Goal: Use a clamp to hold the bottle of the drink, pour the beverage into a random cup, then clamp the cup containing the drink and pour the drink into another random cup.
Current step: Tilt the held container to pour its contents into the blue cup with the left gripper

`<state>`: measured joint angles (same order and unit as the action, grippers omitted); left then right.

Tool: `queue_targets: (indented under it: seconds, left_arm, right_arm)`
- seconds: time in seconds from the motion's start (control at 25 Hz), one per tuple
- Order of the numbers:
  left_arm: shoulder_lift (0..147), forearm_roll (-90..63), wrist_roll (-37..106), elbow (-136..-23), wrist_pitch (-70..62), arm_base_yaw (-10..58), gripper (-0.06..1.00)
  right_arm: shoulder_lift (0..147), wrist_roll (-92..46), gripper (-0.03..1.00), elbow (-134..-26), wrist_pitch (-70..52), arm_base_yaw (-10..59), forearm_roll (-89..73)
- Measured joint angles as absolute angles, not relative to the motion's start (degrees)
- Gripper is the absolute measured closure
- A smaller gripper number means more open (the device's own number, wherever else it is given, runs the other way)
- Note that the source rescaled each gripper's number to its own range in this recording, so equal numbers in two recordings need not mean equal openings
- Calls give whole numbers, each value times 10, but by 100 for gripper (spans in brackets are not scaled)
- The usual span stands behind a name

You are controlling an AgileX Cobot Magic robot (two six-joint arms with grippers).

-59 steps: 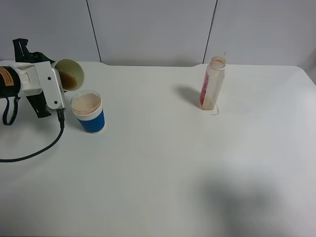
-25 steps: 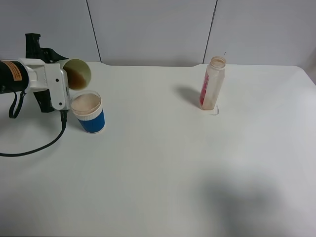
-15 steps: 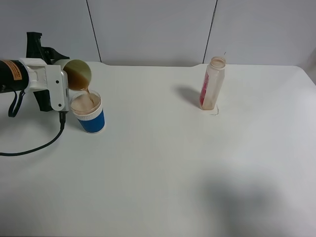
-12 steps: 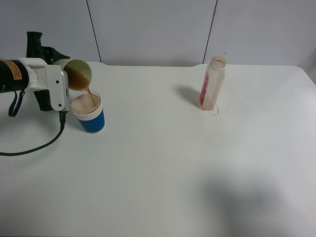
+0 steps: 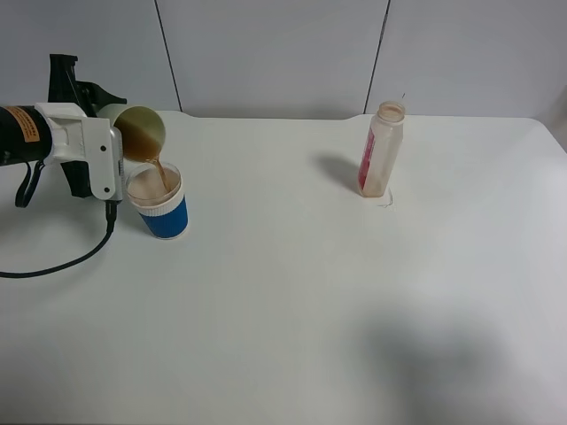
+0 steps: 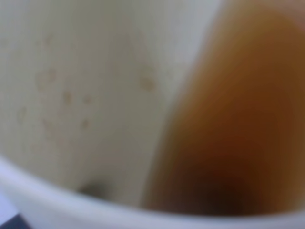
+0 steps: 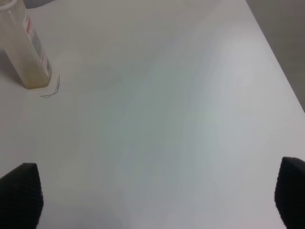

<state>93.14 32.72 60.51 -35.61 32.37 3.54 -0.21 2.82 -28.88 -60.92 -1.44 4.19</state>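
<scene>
My left gripper [image 5: 117, 142] is shut on a pale green cup [image 5: 140, 133] and holds it tipped on its side above a blue cup [image 5: 160, 211]. A thin brown stream [image 5: 160, 172] runs from the held cup into the blue cup. In the left wrist view the held cup's inner wall [image 6: 86, 95] and the brown drink [image 6: 243, 119] fill the frame. The near-empty bottle [image 5: 382, 149] with a red label stands uncapped at the back right, and it also shows in the right wrist view [image 7: 26, 52]. My right gripper [image 7: 156, 195] is open over bare table, away from the bottle.
The white table [image 5: 310, 292] has a rounded back edge against a grey wall. A black cable [image 5: 62, 266] trails from the left arm across the table's left side. A small thin wire scrap [image 7: 51, 90] lies next to the bottle's base.
My left gripper has lifted the green cup and tipped it further over the blue cup. The brown drink has started to flow into the blue cup. The bottle has not moved.
</scene>
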Motion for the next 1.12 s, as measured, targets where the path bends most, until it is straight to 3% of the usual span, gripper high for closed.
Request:
queue_targets:
  seconds: [1.12]
  left_arm:
    - [931,322,646,-356,363,14,93]
  right_arm:
    - [-2,28,-1,-289,-609,-14,42]
